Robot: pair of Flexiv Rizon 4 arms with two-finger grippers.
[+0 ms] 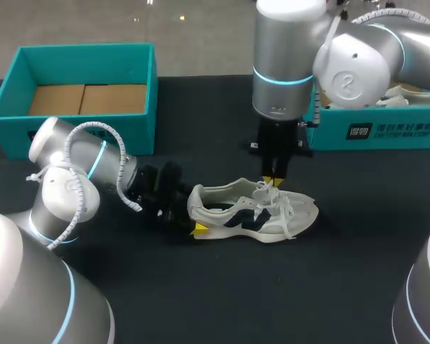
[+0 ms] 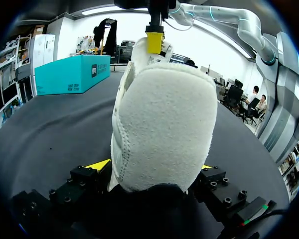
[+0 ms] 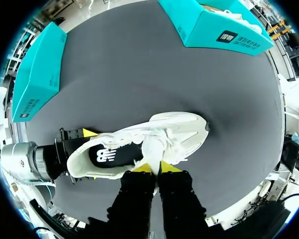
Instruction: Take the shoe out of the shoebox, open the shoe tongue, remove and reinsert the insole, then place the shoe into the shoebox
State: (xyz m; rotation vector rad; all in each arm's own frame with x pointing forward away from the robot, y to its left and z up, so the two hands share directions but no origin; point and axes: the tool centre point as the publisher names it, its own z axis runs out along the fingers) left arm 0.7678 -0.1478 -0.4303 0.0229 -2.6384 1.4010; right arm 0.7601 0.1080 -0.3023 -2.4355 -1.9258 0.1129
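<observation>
One shoe (image 1: 254, 215), out on the dark desk (image 1: 222, 287), upright on its sole: pale suede with a navy side mark, white laces (image 1: 287, 208) loose, and a white logo on the black insole (image 3: 112, 155). The left tool (image 2: 150, 169) is clamped across the rounded heel, a yellow tip on either side. The right tool (image 3: 155, 168) comes straight down, tips pinched together on the tongue (image 3: 152, 147). There are two teal boxes. The open box (image 1: 140, 100) back left shows a plain cardboard floor, and the printed box (image 1: 380, 132) back right carries white lettering on its side.
</observation>
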